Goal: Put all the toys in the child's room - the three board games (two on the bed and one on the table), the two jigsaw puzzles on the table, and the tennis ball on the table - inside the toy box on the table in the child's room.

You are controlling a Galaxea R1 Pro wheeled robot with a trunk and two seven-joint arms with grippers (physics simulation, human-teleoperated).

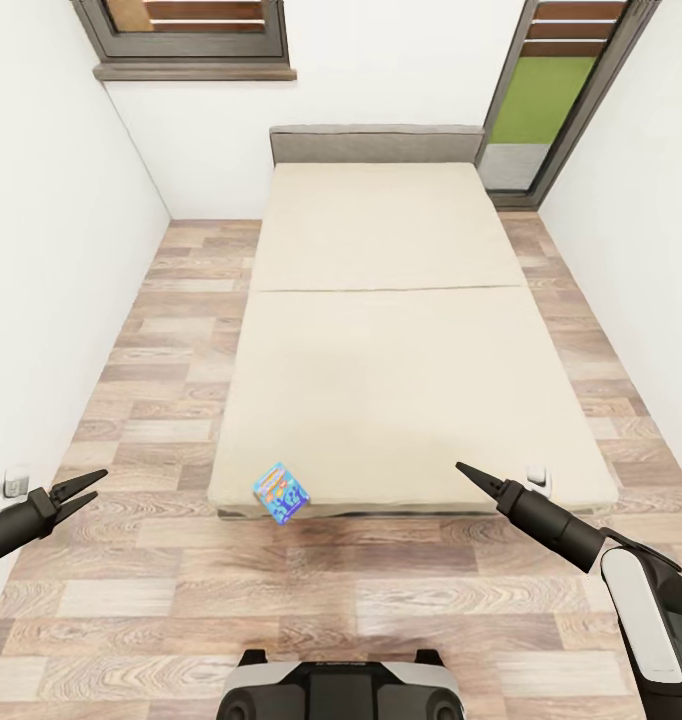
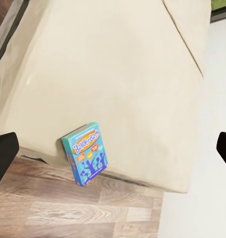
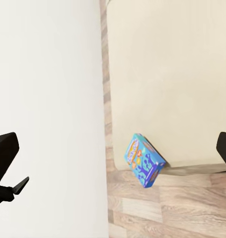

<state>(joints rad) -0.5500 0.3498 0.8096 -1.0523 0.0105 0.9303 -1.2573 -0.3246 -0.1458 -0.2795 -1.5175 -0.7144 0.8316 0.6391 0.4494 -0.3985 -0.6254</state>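
Head view first: I am parked at the foot of the bed (image 1: 381,330), looking down its length toward the headboard, with wood floor (image 1: 161,330) on either side. One board game (image 1: 281,494), the light-blue box with the orange logo, sits at the near edge of the mattress, tipped up on a corner and hanging partly over the side (it looks ready to slide off). My left gripper (image 1: 89,484) hovers low over the floor, its jaws wide open and empty, well apart from the box. My right gripper (image 1: 467,470) points at the mattress edge on the other side; its fingers stand wide open, holding nothing.

Left wrist view: the board game (image 2: 87,153) leans against the mattress edge, one end over the floor, between my two dark fingers (image 2: 2,156), which stand wide at the picture's sides.

Right wrist view: the same box (image 3: 144,160) shows at the mattress corner, tilted, near the white wall (image 3: 48,99). Dark finger pads (image 3: 3,151) sit far out at both edges here, so this pincer is parted wide.

I judge the step in hand to be fetching a game from the bed. Next I need to bring the left arm in, square the jaws across the box's thin sides and close gently without knocking it down.
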